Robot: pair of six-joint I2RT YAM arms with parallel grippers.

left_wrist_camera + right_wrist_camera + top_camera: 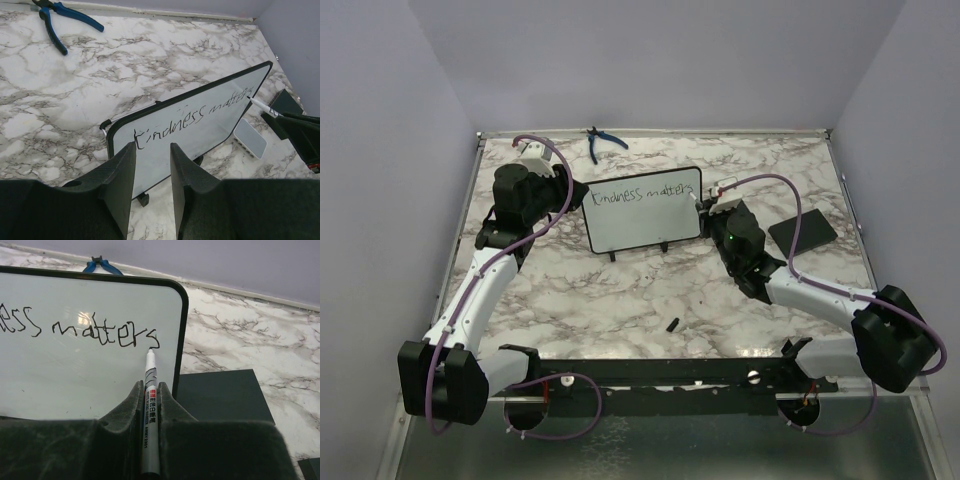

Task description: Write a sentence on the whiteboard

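whiteboard (645, 228) standing on the table (620, 310), long axis left-right, face toward the near edge, sentence (645, 193) running rightward, left gripper (152, 150) half-closed near its left edge, right gripper (150, 386) clamped on marker (151, 369), tip touching the final s

The white-and-black left arm (480, 290) reaches forward, its black two-finger left end effector (152, 150) part-way apart. The right arm (820, 295) angles inward, its right end effector (150, 390) clamped around a slim white marker (150, 371).

White whiteboard (645, 222), thin black frame, black sentence (100, 333) scrawled on it. The marker (150, 400) is white with a red band. The bench (620, 300): white marble, grey veins. Blue-handled pliers (80, 16), black pad (802, 232).
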